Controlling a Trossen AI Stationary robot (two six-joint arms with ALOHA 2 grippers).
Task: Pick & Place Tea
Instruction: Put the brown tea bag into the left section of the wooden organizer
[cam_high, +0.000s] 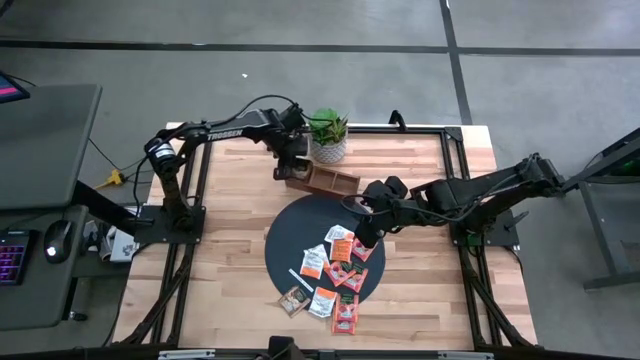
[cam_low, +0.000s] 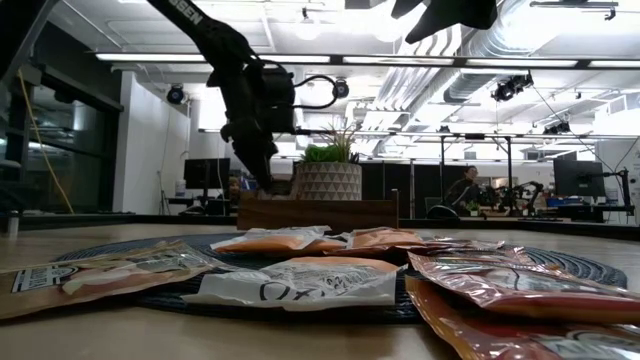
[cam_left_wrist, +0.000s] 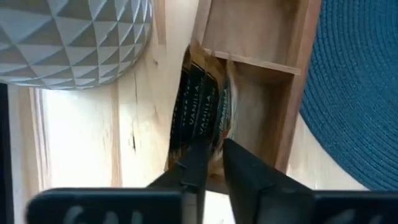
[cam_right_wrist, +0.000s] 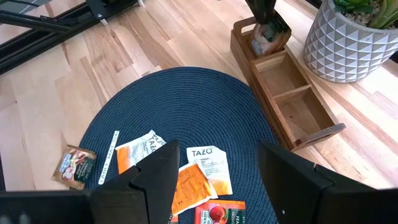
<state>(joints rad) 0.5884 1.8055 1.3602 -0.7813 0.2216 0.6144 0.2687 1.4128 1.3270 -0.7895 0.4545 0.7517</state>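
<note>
Woven round mat (cam_high: 300, 240), glossy flat sachets (cam_high: 335, 270) — wooden tray (cam_high: 325, 180)

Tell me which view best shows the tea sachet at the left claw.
The left wrist view: the brown sachet shows large near the middle, standing in the tray's end compartment between the left claw fingers. Right wrist shows it small, farther off. High and low views hide it behind the arm.

Dark round mat (cam_high: 300, 232) lies mid-counter (cam_high: 230, 200). Wooden compartment tray (cam_high: 335, 181) at mat's far edge; potted plant in white faceted pot (cam_high: 328, 148) just beside tray.
</note>
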